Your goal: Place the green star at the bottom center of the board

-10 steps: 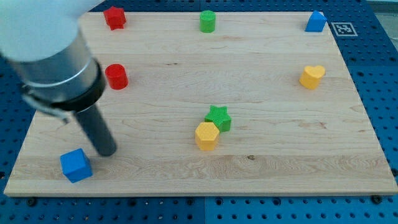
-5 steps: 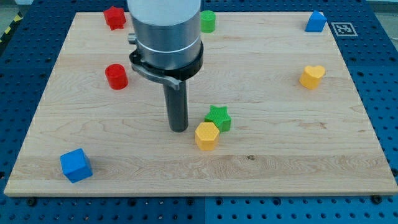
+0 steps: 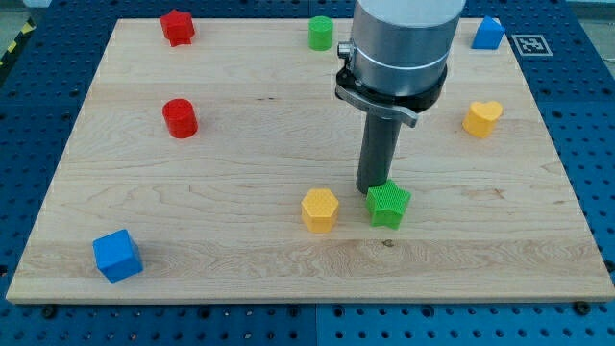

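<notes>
The green star (image 3: 388, 205) lies on the wooden board (image 3: 240, 250) a little right of centre, in the lower half. My tip (image 3: 371, 189) stands right behind it, at its upper left edge, touching or nearly touching it. The yellow hexagon (image 3: 319, 209) sits to the star's left, now apart from it by a small gap.
A blue cube (image 3: 117, 255) is at the bottom left. A red cylinder (image 3: 180, 117) is at the left, a red star (image 3: 176, 26) at the top left. A green cylinder (image 3: 321, 33) is at the top middle, a blue block (image 3: 488, 33) at the top right, a yellow heart (image 3: 481, 118) at the right.
My tip swept from the bottom left across to the right. The green star moved right and down, away from the yellow hexagon it had touched.
</notes>
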